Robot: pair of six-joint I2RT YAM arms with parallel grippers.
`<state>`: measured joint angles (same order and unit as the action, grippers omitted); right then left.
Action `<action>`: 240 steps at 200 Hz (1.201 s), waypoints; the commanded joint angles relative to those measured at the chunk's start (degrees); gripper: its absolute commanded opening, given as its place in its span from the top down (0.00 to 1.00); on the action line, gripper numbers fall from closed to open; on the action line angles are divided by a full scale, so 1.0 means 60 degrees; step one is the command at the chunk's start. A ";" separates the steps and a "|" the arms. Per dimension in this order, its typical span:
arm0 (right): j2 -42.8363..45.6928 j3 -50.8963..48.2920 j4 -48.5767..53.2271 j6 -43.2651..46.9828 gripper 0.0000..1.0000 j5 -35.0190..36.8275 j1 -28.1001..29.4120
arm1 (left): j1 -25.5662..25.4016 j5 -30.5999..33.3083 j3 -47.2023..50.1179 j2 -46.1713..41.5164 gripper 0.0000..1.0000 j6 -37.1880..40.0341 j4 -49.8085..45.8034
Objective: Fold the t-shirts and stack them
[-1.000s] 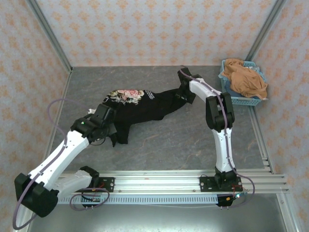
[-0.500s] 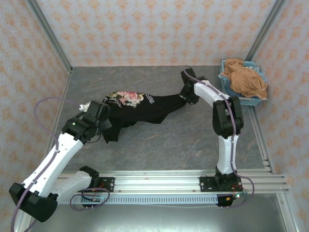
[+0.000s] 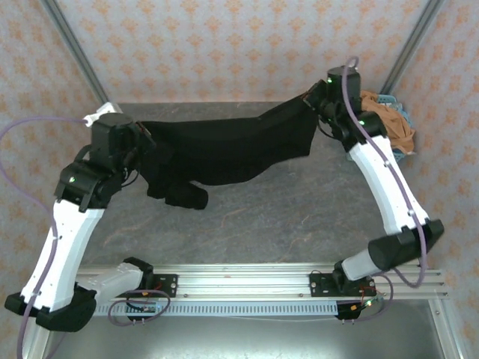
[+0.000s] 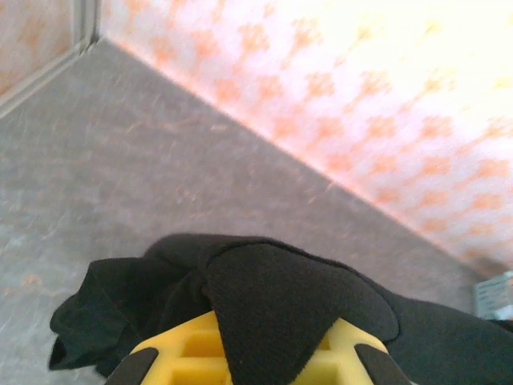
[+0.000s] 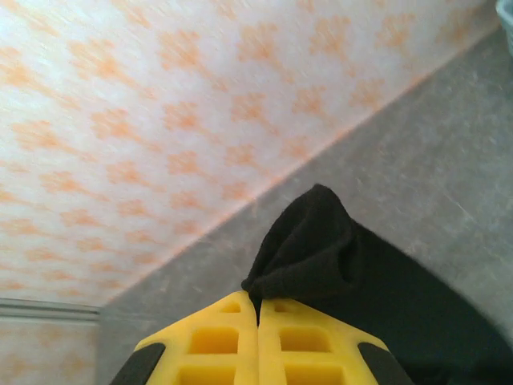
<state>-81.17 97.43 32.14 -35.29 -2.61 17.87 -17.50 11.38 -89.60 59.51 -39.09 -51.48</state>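
the black t-shirt (image 3: 224, 149) hangs stretched between the two arms over the far half of the grey worktop (image 3: 299, 217), its upper edge running almost level from left to right and its body sagging in a broad curve below. a bunched part droops lowest near the left end; whether it touches the worktop cannot be told. the left tool (image 3: 144, 143) grips the shirt's left end: in the left wrist view dark cloth (image 4: 272, 297) folds over and between the yellow fingers (image 4: 180, 353), so the left tool (image 4: 255, 357) is clamped on the fabric. the right tool (image 3: 316, 99) holds the right end high, near the back wall; in the right wrist view its yellow pads (image 5: 216, 337) meet along a thin line with a peak of black cloth (image 5: 317, 241) pinched just above them, the right tool (image 5: 258, 317) closed tight on the shirt. the orange-tan t-shirt (image 3: 391, 126) lies crumpled in the light-blue basket (image 3: 385, 98) at the far right corner, just behind the right arm and apart from the black one. patterned orange-and-white walls (image 3: 224, 45) enclose the worktop on three sides.
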 commanded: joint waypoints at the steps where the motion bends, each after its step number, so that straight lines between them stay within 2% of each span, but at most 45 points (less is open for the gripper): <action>1: 0.1569 -0.0564 -0.0827 0.0327 1.00 0.0299 0.0064 | 0.0060 0.0261 -0.0685 -0.0778 1.00 0.0567 0.0885; 21: 0.2787 -0.0929 -0.1137 0.0493 1.00 0.0433 0.0057 | 0.0060 0.0034 -0.1081 -0.1224 1.00 0.0889 0.1363; 45: 0.3591 -0.0784 -0.1123 0.0720 1.00 0.0641 0.0050 | 0.0060 -0.0324 -0.1765 -0.1299 1.00 0.1111 0.1840; 65: 0.3809 -0.0523 -0.1208 0.0852 1.00 0.0846 0.0042 | 0.0061 -0.0564 -0.2539 -0.0938 1.00 0.1181 0.2157; 96: 0.3470 0.0009 -0.1426 0.0927 1.00 0.1392 0.0025 | 0.0060 -0.0486 -0.4082 0.0376 1.00 0.1270 0.2332; 123: 0.2288 0.0664 -0.1159 0.0862 1.00 0.1834 -0.0344 | 0.0067 0.0423 -0.5065 0.2113 1.00 0.1304 0.2191; 130: 0.1572 0.0836 -0.1089 0.0735 1.00 0.1767 -0.0579 | 0.0147 0.0664 -0.5333 0.2730 1.00 0.1241 0.2038; 153: -0.0649 0.1612 -0.1006 0.0227 1.00 0.1186 -0.1432 | 0.0843 0.0266 -0.6374 0.5286 1.00 0.0643 0.1768; 167: -0.2369 0.2585 -0.0727 0.0056 1.00 0.0667 -0.1817 | 0.1311 -0.0176 -0.7725 0.7353 1.00 0.0272 0.1246; 169: -0.2638 0.2805 -0.0632 0.0031 1.00 0.0589 -0.1860 | 0.1376 -0.0280 -0.7972 0.7686 0.98 0.0216 0.1126; 174: -0.3298 0.3352 -0.0355 0.0023 0.99 0.0415 -0.1952 | 0.1559 -0.0580 -0.8654 0.8623 0.83 0.0045 0.0843; 184: -0.4730 0.4735 0.0477 0.0156 0.76 0.0028 -0.2088 | 0.1961 -0.1575 -1.0338 1.0482 0.50 -0.0346 0.0142; 194: -0.6109 0.6382 0.1639 0.0469 0.53 -0.0134 -0.2119 | 0.2239 -0.2303 -1.2455 1.2287 0.33 -0.0816 -0.0875; 201: -0.6975 0.7494 0.2379 0.0636 0.44 -0.0222 -0.2116 | 0.2308 -0.2520 -1.3787 1.3249 0.19 -0.0969 -0.1516; 209: -0.7780 0.8588 0.3246 0.0716 0.37 -0.0371 -0.2133 | 0.2324 -0.2608 -1.4889 1.3884 0.11 -0.0971 -0.2103; 218: -0.8369 0.9439 0.4018 0.0739 0.34 -0.0620 -0.2114 | 0.2277 -0.2684 -1.5089 1.3973 0.08 -0.0805 -0.2586; 228: -0.8492 0.9505 0.4431 0.0830 0.34 -0.0743 -0.2017 | 0.2168 -0.2545 -1.4501 1.3555 0.08 -0.0452 -0.3145; 240: -0.8086 0.8690 0.4531 0.0995 0.34 -0.0581 -0.1776 | 0.1959 -0.2117 -1.2666 1.2538 0.07 0.0022 -0.3538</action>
<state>-135.39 148.38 47.31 -31.92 -4.45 5.06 -3.36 -1.30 -171.43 150.52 -41.76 -60.40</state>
